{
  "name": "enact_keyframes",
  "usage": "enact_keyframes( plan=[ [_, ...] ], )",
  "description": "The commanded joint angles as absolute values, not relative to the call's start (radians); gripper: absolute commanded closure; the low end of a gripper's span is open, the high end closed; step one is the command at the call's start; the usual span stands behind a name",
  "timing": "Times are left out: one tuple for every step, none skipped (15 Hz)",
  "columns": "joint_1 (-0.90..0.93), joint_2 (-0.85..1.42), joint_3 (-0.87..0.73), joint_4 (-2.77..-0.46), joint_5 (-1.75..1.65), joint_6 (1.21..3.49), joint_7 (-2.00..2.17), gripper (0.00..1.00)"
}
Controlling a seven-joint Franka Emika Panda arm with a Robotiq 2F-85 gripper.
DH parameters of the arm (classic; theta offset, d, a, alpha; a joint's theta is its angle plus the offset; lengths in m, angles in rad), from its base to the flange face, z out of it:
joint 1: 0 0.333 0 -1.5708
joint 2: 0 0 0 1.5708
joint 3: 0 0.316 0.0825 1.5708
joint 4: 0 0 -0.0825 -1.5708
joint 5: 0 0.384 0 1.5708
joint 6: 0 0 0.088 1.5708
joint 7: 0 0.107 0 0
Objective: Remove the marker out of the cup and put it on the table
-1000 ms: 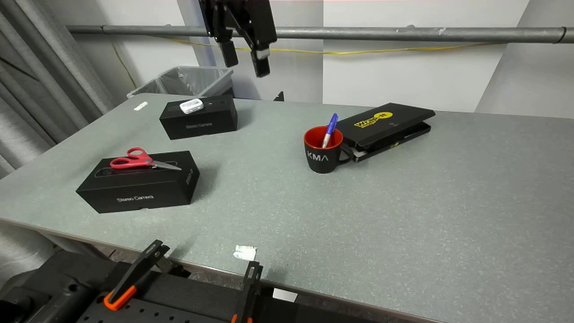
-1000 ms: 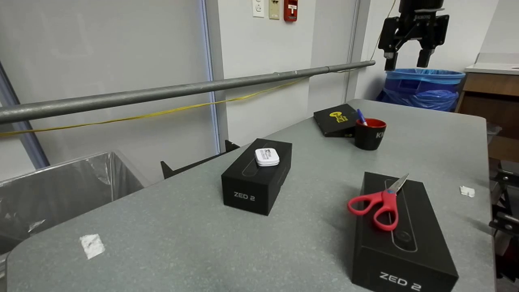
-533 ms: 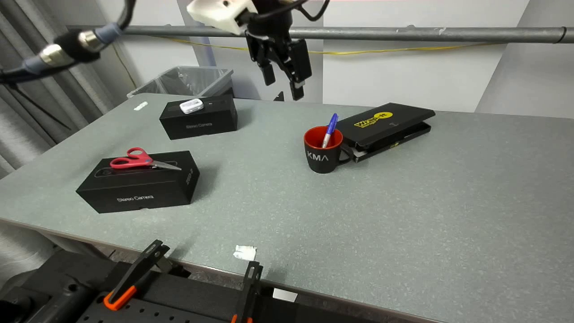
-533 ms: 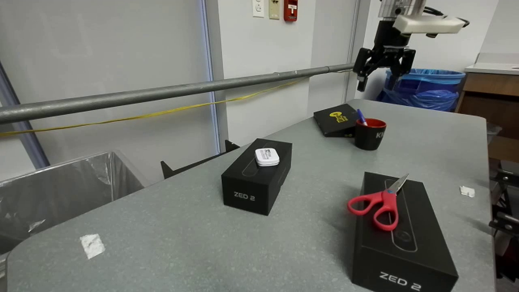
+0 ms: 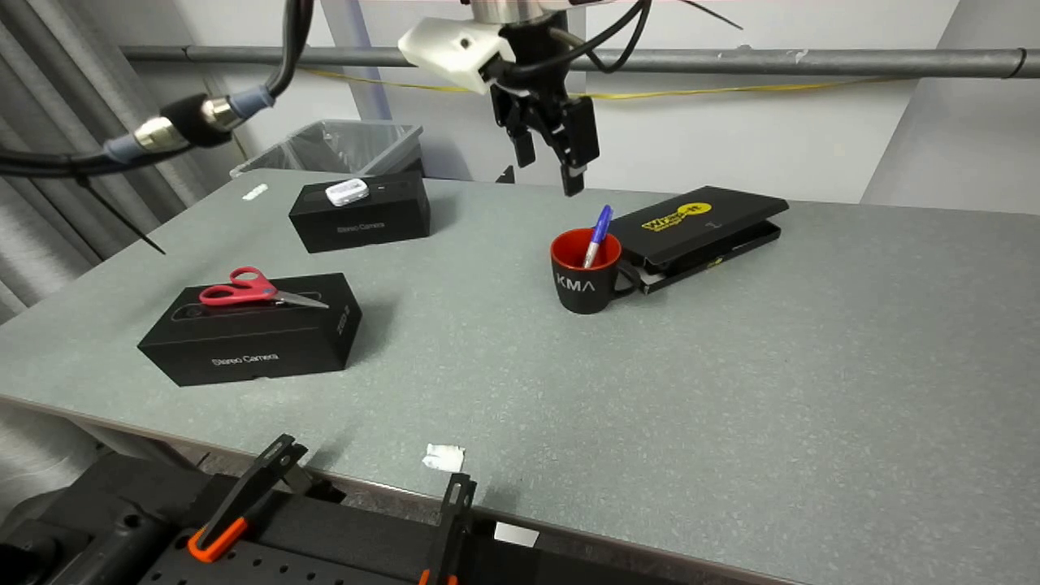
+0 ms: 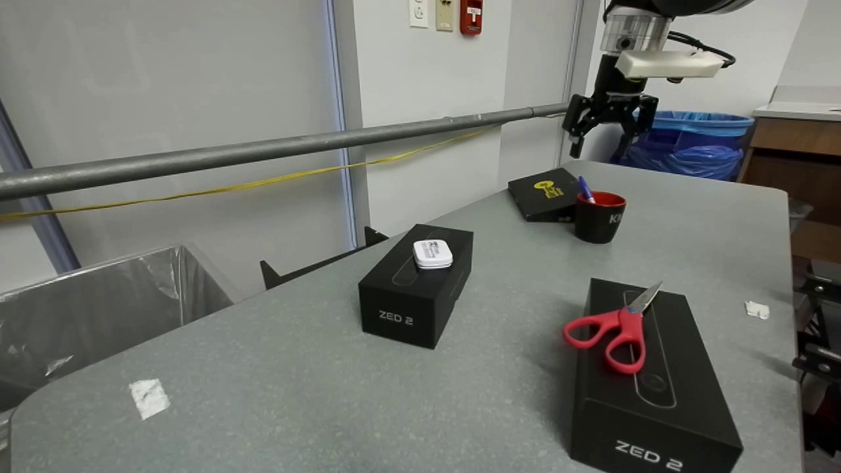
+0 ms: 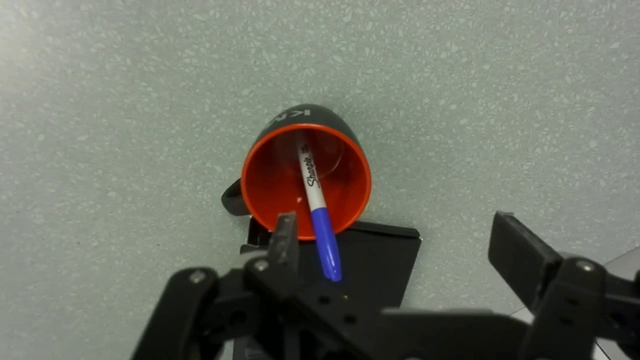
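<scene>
Blue-capped marker point(image 7: 317, 205) is in the cup point(image 5: 581, 284), slanted, pale end down inside, cap out past the red rim. Looks too long to lie flat in there, so my read is it props on the rim, and that hands me the cap as grab point. Cup stands upright on the counter point(image 5: 772, 406), just beside the flat black case point(image 5: 715, 213); can't tell if they touch, so a nudge could shift both.

My claw point(image 5: 550, 175) is spread wide, fingers point(image 7: 522, 257) well apart, holding nothing, pointing down, higher than the cup and clear of it. I take that as setup for a top-down pinch. In the wrist view the cap sits off-centre, near one finger and well off the other, so I judge a sideways correction is due before closing, else a finger may clip the rim.

Vs a second ago: claw is lower and nearer the cup in both exterior views, and the white block point(image 5: 455, 50) above it shows now. Marker, cup, case and the scissors point(image 5: 252, 291) on their black box point(image 5: 272, 345) sit unmoved. Pull-out not started yet
</scene>
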State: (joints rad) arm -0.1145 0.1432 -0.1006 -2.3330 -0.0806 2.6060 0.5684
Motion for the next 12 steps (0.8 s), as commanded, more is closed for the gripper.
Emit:
enact_keyframes(
  plan=[
    [-0.074,0.160,-0.149,-2.347,-0.195,2.704,0.622,0.00],
    [-0.070,0.177,-0.162,-2.343,-0.229,2.729,0.626,0.00],
    [-0.064,0.196,-0.178,-2.338,-0.267,2.757,0.635,0.00],
    [-0.057,0.213,-0.194,-2.332,-0.300,2.778,0.645,0.00],
    [-0.047,0.232,-0.214,-2.325,-0.334,2.801,0.660,0.00],
    [-0.035,0.253,-0.235,-2.318,-0.364,2.829,0.678,0.00],
    [-0.023,0.272,-0.254,-2.311,-0.383,2.844,0.685,0.00],
    [-0.005,0.292,-0.280,-2.304,-0.406,2.864,0.704,0.00],
    [0.013,0.310,-0.303,-2.299,-0.421,2.877,0.718,0.00],
    [0.029,0.325,-0.322,-2.296,-0.425,2.895,0.723,0.00],
    [0.040,0.339,-0.332,-2.295,-0.415,2.915,0.718,0.00],
    [0.055,0.353,-0.345,-2.292,-0.400,2.931,0.719,0.00]
  ],
)
